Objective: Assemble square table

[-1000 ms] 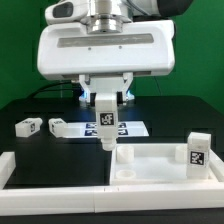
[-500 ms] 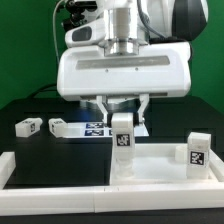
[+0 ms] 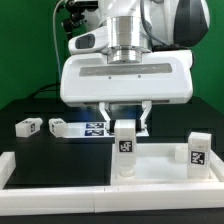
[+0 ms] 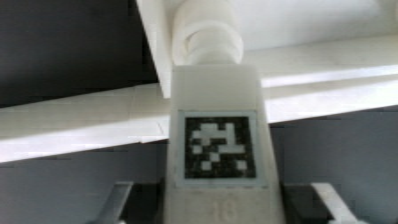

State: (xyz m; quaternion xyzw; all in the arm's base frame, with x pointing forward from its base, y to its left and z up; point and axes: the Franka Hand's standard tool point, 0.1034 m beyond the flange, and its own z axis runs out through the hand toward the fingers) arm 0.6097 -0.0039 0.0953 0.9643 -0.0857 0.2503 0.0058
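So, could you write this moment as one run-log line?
gripper: shut on leg | leg: upright, over tabletop corner

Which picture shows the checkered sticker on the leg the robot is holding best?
The wrist view. There the tag on the leg is big and close, so its pattern is clear. The exterior view shows the whole leg upright in the gripper at the square slab, but the tag looks tiny.
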